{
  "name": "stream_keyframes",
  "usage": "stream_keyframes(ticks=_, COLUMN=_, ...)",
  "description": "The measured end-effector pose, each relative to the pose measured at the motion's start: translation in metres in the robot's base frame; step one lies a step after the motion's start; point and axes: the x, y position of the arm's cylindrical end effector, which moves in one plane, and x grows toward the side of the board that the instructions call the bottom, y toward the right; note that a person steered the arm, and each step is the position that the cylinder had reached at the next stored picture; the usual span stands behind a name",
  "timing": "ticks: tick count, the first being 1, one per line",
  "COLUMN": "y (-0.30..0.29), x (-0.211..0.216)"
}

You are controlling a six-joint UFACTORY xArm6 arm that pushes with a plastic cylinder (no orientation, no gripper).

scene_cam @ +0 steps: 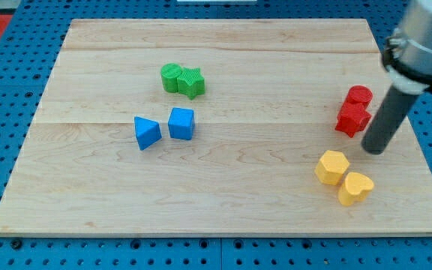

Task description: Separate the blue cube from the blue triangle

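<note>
No readable text anywhere.

You won't find any label, brand, no. or sign to read in this view: nothing legible shows in the pic, on any surface.

A robotics lab bench: a wooden board (pixel 223 187) lying on a blue perforated mounting plate (pixel 6 90).
</note>
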Motion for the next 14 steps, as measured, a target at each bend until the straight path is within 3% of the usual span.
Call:
stream_keyframes(ticks=1, y=-0.023, x=0.001)
stream_keyframes(ticks=3, y=-0.169, x=0.006)
stream_keyframes(ticks=4, y=-0.242, x=-0.008)
stream_keyframes(ticks=5, y=-0.257, x=-0.061)
stream_keyframes(ticks=6, y=-0.3, x=-0.058)
stream_keyframes(ticks=7, y=-0.232, x=-0.056)
stream_keyframes(ticks=8, y=-0.239, x=-0.004)
stream_keyframes(ticks=10, y=-0.403, x=-0.049)
stream_keyframes(ticks=13, y=-0.357, x=-0.042)
stream_keyframes(ticks=14, y=-0.374, x=-0.061)
